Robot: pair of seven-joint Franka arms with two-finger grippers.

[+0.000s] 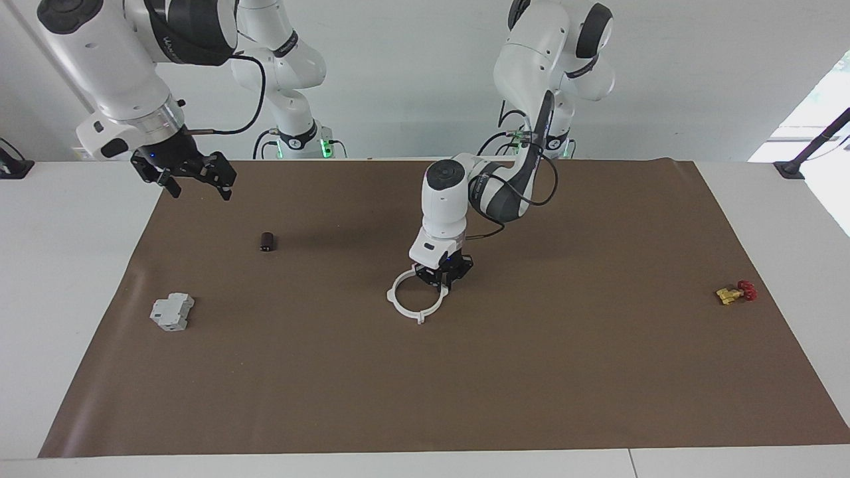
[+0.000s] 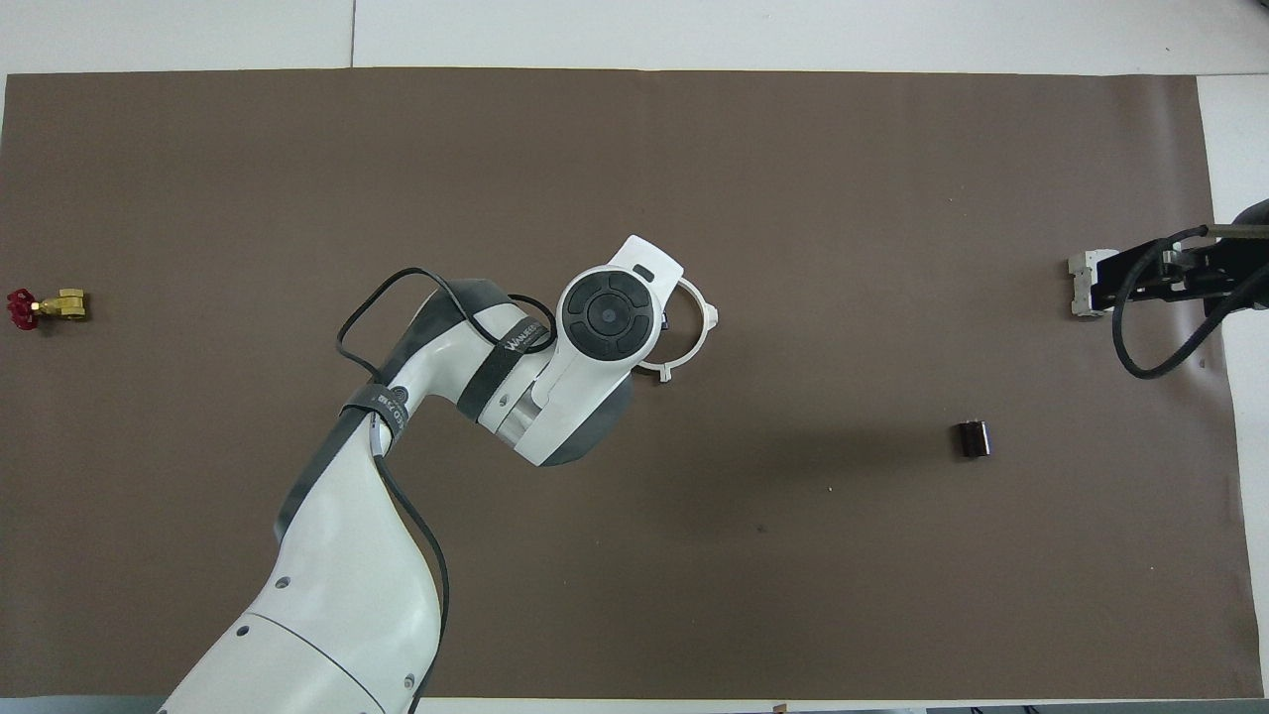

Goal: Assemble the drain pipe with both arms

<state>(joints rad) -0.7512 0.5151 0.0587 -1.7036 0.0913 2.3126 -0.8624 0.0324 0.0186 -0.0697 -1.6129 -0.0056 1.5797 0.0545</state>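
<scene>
Ring: the white ring (image 1: pixel 416 300) lies flat near the middle of the brown mat (image 1: pixel 531 372), both arcs joined into one circle, small tabs sticking out at its rim. It is my landmark for all that follows.
My left gripper (image 1: pixel 441 282): down at the ring's edge on the side toward my left arm's end, fingertips pinched together on the thin rim. I have hold of the ring there.
My left arm (image 2: pixel 446 397): it reaches in low over the mat, and from overhead its wrist covers the part of the ring toward my left arm's end of the table.
My right gripper (image 1: pixel 196 180): up in the air, well apart from the ring, over the mat's edge at my right arm's end; fingers spread wide, nothing between them. This arm waits.
Grey block (image 1: pixel 172 311): on the mat, well away from the ring toward my right arm's end.
Dark cylinder (image 1: pixel 267 241): on the mat between the ring and my right gripper, nearer to me than the ring.
Yellow-and-red part (image 1: pixel 736 292): well away from the ring, near the mat's edge at my left arm's end.
</scene>
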